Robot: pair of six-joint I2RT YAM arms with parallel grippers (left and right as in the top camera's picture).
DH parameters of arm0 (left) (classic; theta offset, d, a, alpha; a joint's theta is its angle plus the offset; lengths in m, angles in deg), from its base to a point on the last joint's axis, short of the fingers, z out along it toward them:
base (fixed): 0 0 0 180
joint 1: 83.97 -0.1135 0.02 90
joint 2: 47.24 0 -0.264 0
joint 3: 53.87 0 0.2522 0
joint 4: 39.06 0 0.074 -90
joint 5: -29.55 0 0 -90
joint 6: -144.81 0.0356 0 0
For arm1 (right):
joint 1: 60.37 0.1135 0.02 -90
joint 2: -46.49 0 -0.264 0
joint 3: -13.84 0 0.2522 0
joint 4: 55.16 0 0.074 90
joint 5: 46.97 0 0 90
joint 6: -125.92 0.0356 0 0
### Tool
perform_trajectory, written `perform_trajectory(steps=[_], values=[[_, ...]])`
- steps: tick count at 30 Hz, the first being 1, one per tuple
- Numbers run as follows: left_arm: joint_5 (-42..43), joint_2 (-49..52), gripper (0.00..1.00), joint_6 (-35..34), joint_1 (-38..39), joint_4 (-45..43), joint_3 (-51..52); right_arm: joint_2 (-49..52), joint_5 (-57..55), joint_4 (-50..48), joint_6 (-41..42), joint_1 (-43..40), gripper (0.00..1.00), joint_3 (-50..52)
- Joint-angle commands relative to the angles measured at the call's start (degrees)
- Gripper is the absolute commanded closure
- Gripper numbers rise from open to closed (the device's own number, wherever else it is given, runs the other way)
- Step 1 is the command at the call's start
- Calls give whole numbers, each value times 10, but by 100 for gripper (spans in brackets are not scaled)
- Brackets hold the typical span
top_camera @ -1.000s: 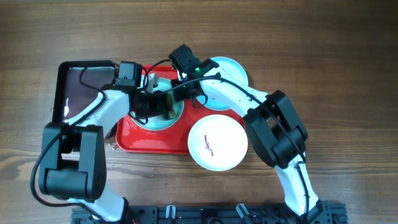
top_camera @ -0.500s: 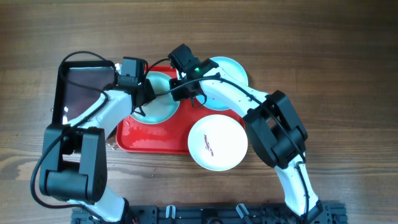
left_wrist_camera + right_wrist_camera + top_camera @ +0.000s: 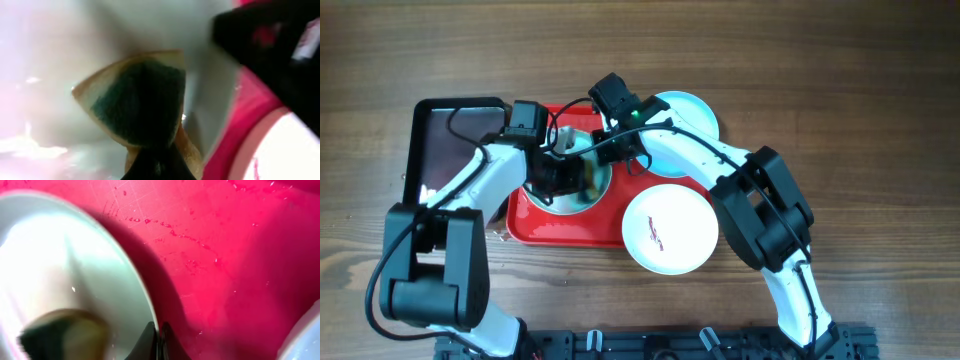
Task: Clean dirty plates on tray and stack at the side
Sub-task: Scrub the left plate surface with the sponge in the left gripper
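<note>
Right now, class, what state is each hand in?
Left hand: closed, holding the sponge.
Right hand: closed, pinching the rim of the plate.

Both arms reach inward, wrists pitched down. Right gripper [image 3: 156,332] fingertips pinched nearly together; left gripper [image 3: 155,162] apparently clamped, view blurred

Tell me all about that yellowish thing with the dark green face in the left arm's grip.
It is a sponge: soft-looking tan foam with a dark green scouring face, pinched into a fan shape by the left gripper, jaws shut on its lower end. It lies against the pale plate on the red tray. The close view is blurred.
</note>
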Motion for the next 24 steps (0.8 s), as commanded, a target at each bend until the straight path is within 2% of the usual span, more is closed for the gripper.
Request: perform_trajectory(steps=[1, 5, 8, 13, 16, 21, 24], values=[[63, 9, 96, 9, 3, -65, 4, -1, 3, 1, 0, 1, 96, -12], [5, 10, 96, 3, 3, -158, 4, -1, 3, 1, 0, 1, 96, -12], [-97, 13, 96, -41, 3, -179, 4, -1, 3, 1, 0, 1, 96, -12], [-297, 13, 96, -131, 3, -99, 4, -1, 3, 1, 0, 1, 96, -12], [-370, 12, 96, -168, 3, -30, 4, -1, 3, 1, 0, 1, 96, -12], [-362, 4, 96, -173, 2, 89, -32, -1, 3, 1, 1, 1, 96, -12], [-308, 4, 96, -137, 2, 173, -77, -1, 3, 0, 1, 1, 96, -12]])
